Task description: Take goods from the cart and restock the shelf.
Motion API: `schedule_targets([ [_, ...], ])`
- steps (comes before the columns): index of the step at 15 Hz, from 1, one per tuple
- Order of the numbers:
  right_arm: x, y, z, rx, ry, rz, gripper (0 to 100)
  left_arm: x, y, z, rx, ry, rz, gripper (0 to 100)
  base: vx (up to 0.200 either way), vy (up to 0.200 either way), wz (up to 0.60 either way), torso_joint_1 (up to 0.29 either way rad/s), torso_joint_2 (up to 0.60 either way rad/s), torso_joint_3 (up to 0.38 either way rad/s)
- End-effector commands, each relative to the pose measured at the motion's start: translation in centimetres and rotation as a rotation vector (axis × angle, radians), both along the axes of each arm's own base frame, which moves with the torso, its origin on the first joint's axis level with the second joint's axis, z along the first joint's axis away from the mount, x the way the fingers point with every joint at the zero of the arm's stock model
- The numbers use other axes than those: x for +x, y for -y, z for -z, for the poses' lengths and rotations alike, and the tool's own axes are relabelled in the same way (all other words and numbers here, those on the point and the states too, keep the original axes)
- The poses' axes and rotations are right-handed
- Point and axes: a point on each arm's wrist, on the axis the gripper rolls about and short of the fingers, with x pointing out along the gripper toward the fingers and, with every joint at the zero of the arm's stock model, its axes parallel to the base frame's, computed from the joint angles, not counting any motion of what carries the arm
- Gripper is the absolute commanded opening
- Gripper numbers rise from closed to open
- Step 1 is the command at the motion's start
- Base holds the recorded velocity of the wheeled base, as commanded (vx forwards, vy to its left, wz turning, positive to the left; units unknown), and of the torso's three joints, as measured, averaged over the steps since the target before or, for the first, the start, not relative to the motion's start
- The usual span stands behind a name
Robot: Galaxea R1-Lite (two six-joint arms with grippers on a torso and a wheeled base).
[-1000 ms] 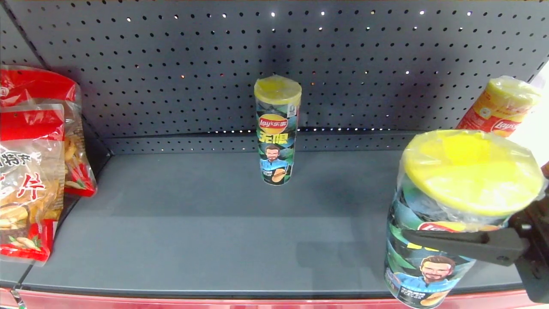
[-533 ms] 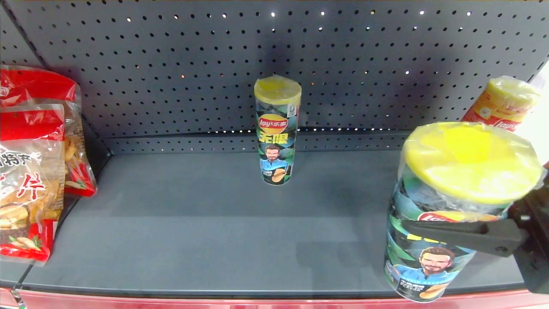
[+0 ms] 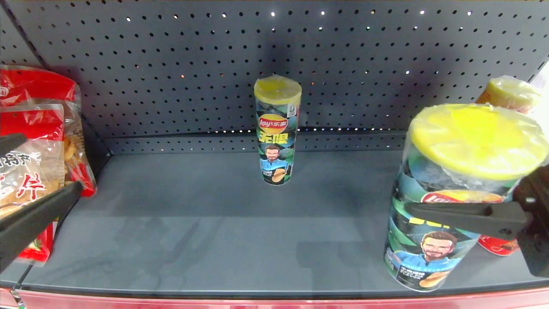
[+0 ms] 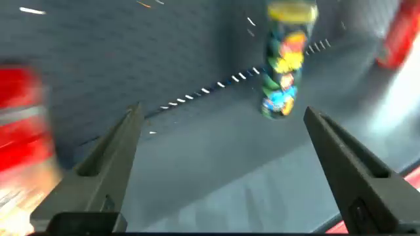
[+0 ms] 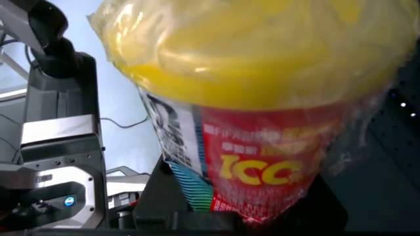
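Right gripper (image 3: 429, 206) clamps yellow-lidded, film-wrapped cylindrical crisp canister (image 3: 429, 253) upright between jaws, likely so it lands standing on dark grey metal shelf (image 3: 206, 231); left gripper (image 4: 223, 111) gapes, nothing between its jaws.

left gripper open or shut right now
Open. In the left wrist view the left gripper has its fingers spread wide, with nothing held between them.
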Motion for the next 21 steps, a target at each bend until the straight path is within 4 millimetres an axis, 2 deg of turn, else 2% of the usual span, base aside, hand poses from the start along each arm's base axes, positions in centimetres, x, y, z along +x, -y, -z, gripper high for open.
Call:
schedule_targets([
  [1, 1.0, -0.2, -0.1, -0.005, -0.009, 0.021, 0, 6.2, 2.5, 3.0, 0.078, -0.186, 0.109, 100, 0.000, 0.000, 0.00, 0.000, 0.00, 0.000],
  [3, 1.3, -0.2, 0.0, -0.008, -0.014, 0.032, 0, 7.6, 4.0, 4.1, 0.060, -0.281, 0.172, 100, 0.000, 0.000, 0.00, 0.000, 0.00, 0.000],
  [6, 1.4, 0.0, 0.1, -0.009, -0.016, 0.042, 0, 8.3, 5.0, 3.9, 0.020, -0.321, 0.240, 100, 0.000, 0.000, 0.00, 0.000, 0.00, 0.000],
  [8, 1.6, 0.2, 0.0, -0.002, -0.006, 0.056, 0, 8.9, 4.8, 3.7, 0.011, -0.273, 0.250, 100, 0.000, 0.000, 0.00, 0.000, 0.00, 0.000],
  [10, 1.7, 0.2, -0.1, 0.001, -0.002, 0.058, 0, 10.3, 3.8, 3.7, 0.006, -0.238, 0.310, 100, 0.000, 0.000, 0.00, 0.000, 0.00, 0.000],
  [13, 1.7, 0.1, 0.1, -0.004, -0.008, 0.055, 0, 12.5, 3.6, 5.2, 0.075, -0.145, 0.397, 100, 0.000, 0.000, 0.00, 0.000, 0.00, 0.000],
  [14, 1.9, -0.1, 0.2, -0.007, -0.011, 0.053, 0, 14.4, 4.1, 6.0, 0.073, -0.076, 0.406, 100, 0.000, 0.000, 0.00, 0.000, 0.00, 0.000],
  [15, 2.0, -0.2, 0.1, -0.006, -0.012, 0.053, 0, 15.3, 4.4, 6.3, 0.070, -0.072, 0.400, 100, 0.000, 0.000, 0.00, 0.000, 0.00, 0.000],
  [19, 2.2, -0.2, 0.1, -0.006, -0.012, 0.055, 0, 19.6, 5.6, 6.3, 0.067, -0.065, 0.400, 100, 0.000, 0.000, 0.00, 0.000, 0.00, 0.000],
  [21, 2.2, -0.3, 0.2, -0.010, -0.017, 0.055, 0, 21.6, 8.1, 5.5, 0.035, -0.044, 0.431, 100, 0.000, 0.000, 0.00, 0.000, 0.00, 0.000],
])
